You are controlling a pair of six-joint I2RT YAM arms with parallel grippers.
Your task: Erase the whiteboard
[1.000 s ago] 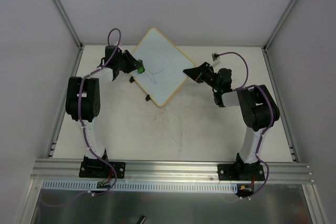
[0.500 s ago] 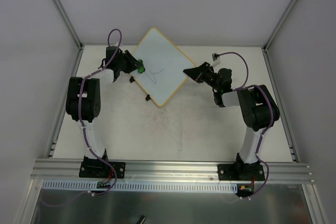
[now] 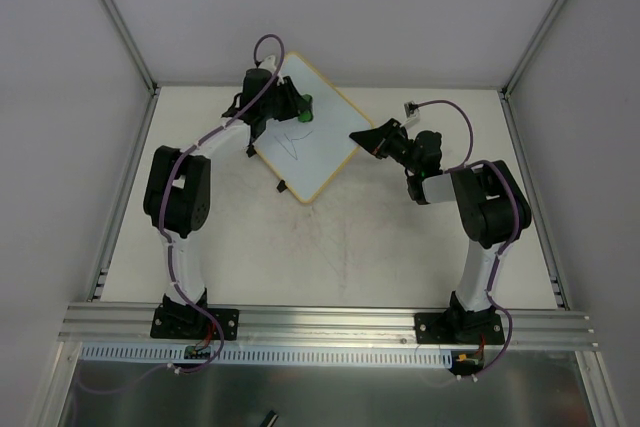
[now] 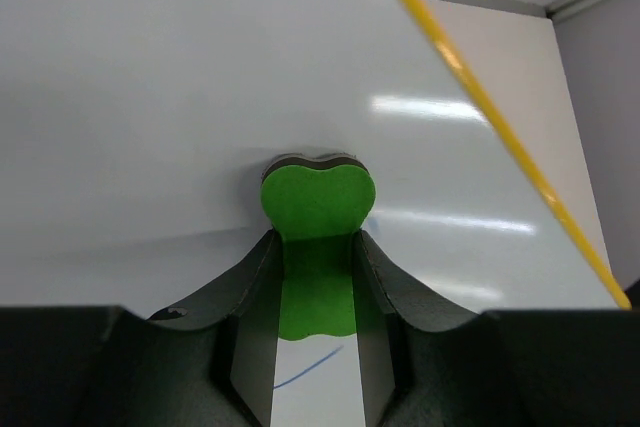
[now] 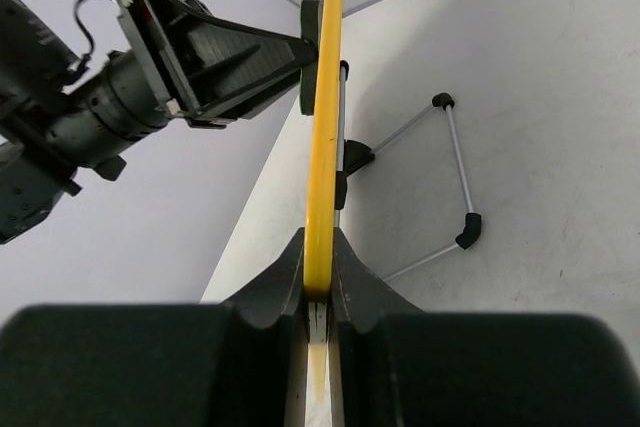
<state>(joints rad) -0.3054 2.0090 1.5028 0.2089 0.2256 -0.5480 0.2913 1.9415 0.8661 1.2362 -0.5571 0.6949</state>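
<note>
Your left tool (image 4: pixel 314 239) pinches the green eraser (image 4: pixel 316 197) against the whiteboard (image 3: pixel 318 152), which is propped at the far side of the surface (image 3: pixel 400 237). The right tool (image 5: pixel 318 247) clamps its edge. You are in the wiping step; next sweep over the doodle (image 3: pixel 293 139), which seems only partly erased.

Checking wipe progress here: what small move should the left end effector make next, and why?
Probably a short stroke back toward its wrist, over the doodle. The left end effector is shut on the green eraser, which rests against the whiteboard just past it, while the right end effector clamps the board's yellow frame.
</note>
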